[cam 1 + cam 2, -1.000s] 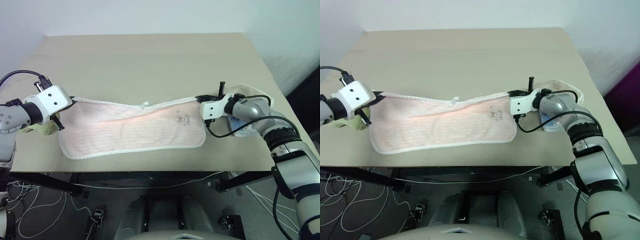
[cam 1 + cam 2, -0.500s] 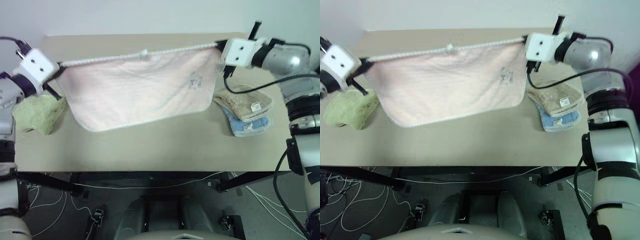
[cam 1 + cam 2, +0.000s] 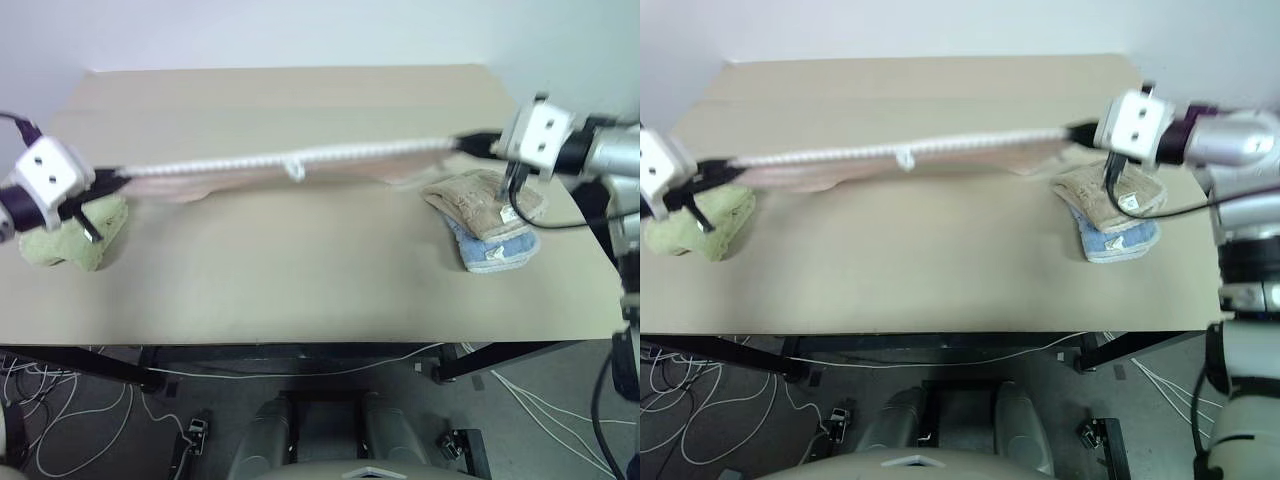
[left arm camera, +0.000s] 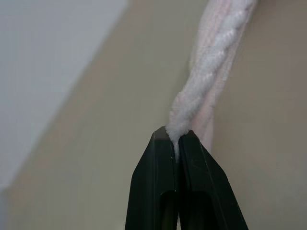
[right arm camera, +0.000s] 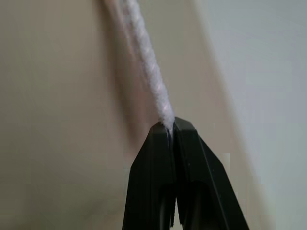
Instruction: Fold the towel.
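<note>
Both claws are clenched on the pink towel (image 3: 300, 160), left claw (image 4: 176, 139) and right claw (image 5: 169, 125) each pinching an end, towel stretched taut between them above the worktop (image 3: 300, 270).

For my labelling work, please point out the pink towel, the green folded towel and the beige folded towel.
pink towel (image 3: 250, 160), left eye view, on its white trimmed edge.
green folded towel (image 3: 70, 240), left eye view, on its top.
beige folded towel (image 3: 470, 196), left eye view, on its top.
</note>
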